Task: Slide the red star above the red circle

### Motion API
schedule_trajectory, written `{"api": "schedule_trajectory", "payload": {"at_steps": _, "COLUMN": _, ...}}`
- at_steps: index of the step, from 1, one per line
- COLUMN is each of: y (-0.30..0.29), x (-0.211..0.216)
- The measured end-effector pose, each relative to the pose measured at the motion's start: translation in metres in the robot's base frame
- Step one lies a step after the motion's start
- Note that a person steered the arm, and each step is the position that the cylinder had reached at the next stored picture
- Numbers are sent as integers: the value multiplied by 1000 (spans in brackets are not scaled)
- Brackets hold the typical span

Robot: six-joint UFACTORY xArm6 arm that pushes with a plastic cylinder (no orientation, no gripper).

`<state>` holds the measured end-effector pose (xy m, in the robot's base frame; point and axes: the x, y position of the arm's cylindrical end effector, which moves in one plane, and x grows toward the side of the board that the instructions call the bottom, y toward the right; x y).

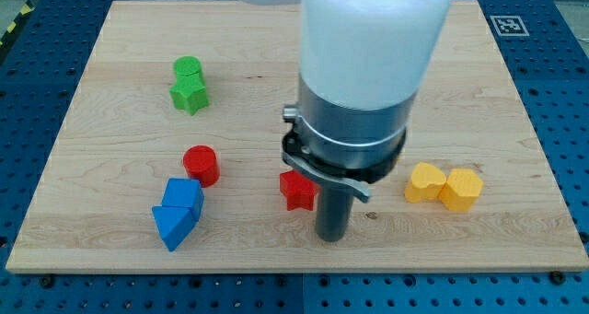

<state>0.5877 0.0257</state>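
The red star (297, 191) lies low on the wooden board, just left of centre. The red circle (201, 164) stands to its left and slightly higher in the view. My tip (330, 237) is at the lower end of the dark rod, just right of the red star and a little below it, close to or touching its right side. The arm's white and grey body (363, 75) hangs over the board's middle and hides the board behind it.
A green circle (188, 70) and green star (190, 95) touch at the upper left. Two blue blocks (178, 213) sit together below the red circle. Two yellow blocks, a heart (425, 181) and a hexagon (461, 189), sit at the right. The board's bottom edge (294, 270) is near.
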Motion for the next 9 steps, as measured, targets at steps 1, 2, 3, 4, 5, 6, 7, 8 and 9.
{"api": "schedule_trajectory", "payload": {"at_steps": 1, "y": -19, "x": -18}}
{"api": "schedule_trajectory", "payload": {"at_steps": 2, "y": -31, "x": -40}}
{"api": "schedule_trajectory", "payload": {"at_steps": 3, "y": -34, "x": -65}}
{"api": "schedule_trajectory", "payload": {"at_steps": 4, "y": -38, "x": -73}}
{"api": "schedule_trajectory", "payload": {"at_steps": 5, "y": -25, "x": -72}}
{"api": "schedule_trajectory", "payload": {"at_steps": 6, "y": 1, "x": -79}}
{"api": "schedule_trajectory", "payload": {"at_steps": 7, "y": 12, "x": -97}}
{"api": "schedule_trajectory", "payload": {"at_steps": 8, "y": 2, "x": -102}}
{"api": "schedule_trajectory", "payload": {"at_steps": 9, "y": -25, "x": -102}}
